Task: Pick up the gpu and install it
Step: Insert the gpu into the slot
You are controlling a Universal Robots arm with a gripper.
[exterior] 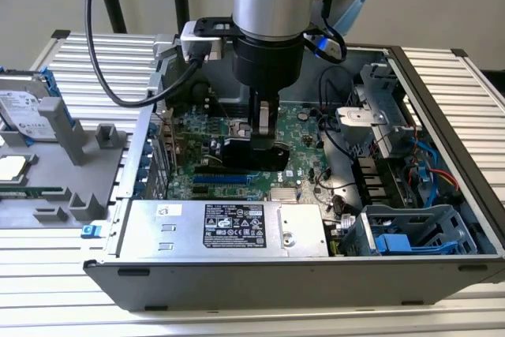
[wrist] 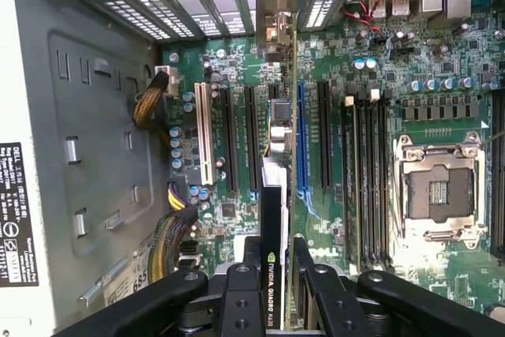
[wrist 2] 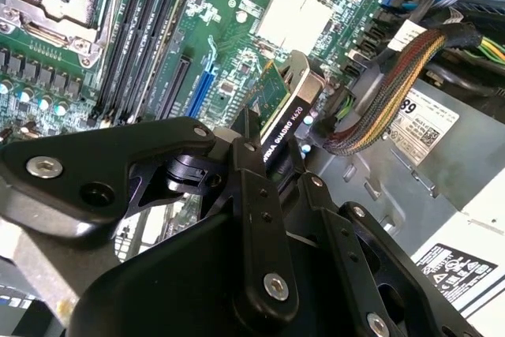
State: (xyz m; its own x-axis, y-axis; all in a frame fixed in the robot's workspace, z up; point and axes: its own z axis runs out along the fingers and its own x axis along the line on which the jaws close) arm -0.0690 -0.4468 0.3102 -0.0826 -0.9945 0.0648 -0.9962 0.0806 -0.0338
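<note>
My gripper (exterior: 266, 133) is down inside the open computer case and shut on the gpu (exterior: 251, 155), a thin black-faced card held on edge. In the first wrist view the gpu (wrist: 272, 211) runs edge-on from my gripper (wrist: 274, 264) towards the rear slot brackets, close beside the long blue slot (wrist: 301, 140) of the motherboard (wrist: 442, 61). In the second wrist view the gpu (wrist 2: 278, 112) shows its green board and black face between my fingers (wrist 2: 251, 165). Whether its lower edge sits in a slot I cannot tell.
The power supply (exterior: 229, 226) lies along the near side of the case, and a drive cage (exterior: 410, 234) with blue parts fills the exterior view's right. A sleeved cable bundle (wrist 2: 394, 76) hangs near the card. A grey fixture (exterior: 75, 147) and hard drive (exterior: 20, 104) sit outside the case.
</note>
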